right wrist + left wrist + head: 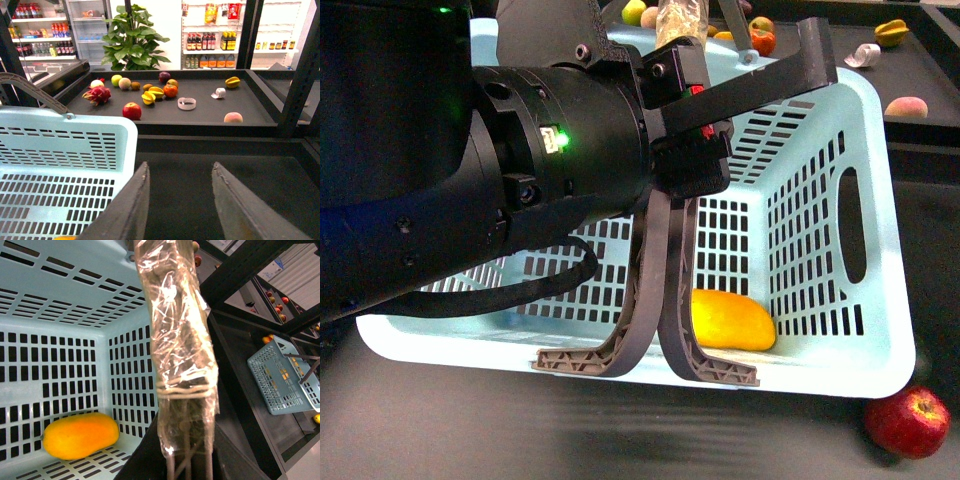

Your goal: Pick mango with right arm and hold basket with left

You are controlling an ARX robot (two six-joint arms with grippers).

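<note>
The yellow-orange mango (732,320) (80,435) lies on the floor of the light blue basket (880,330) (50,340) (60,125), near its front right corner. My left gripper (187,467) is shut on the basket handle (180,340) (680,20), which is wrapped in clear plastic. The bulky left arm (550,150) hides those jaws in the front view. My right gripper (181,165) is open with nothing between its fingers, up to the right of the basket and well above the mango. None of it shows in the front view.
A red apple (910,420) lies on the dark table outside the basket's front right corner. Two grey curved strips (665,300) hang before the near wall. A raised black shelf (200,112) beyond holds several fruits (132,110). A second blue basket (285,380) stands further off.
</note>
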